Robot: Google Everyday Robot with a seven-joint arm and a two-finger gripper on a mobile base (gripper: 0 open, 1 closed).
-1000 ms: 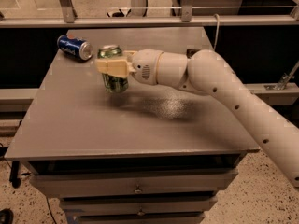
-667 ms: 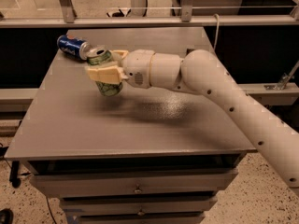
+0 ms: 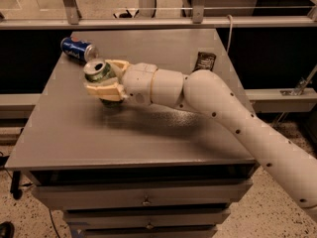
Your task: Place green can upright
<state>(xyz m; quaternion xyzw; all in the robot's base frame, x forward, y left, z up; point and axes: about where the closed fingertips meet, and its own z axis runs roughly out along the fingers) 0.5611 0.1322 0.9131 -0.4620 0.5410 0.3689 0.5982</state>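
Green can (image 3: pixel 96 69) sits clamped inside tool (image 3: pixel 99 77), over table (image 3: pixel 148 143).

My hand (image 3: pixel 100 77), over the far left part of the table (image 3: pixel 148 138), has cream, matt plastic fingers (image 3: pixel 105 89) closed around the green can (image 3: pixel 95 69), whose bare metal top shines silver. My arm (image 3: pixel 223 105) is smooth white plastic with a soft sheen. The table looks like grey painted metal, matt yet faintly reflective. The blue can (image 3: pixel 75 49) is glossy printed metal with a silver end, and the dark packet (image 3: pixel 204 61) looks like shiny foil.
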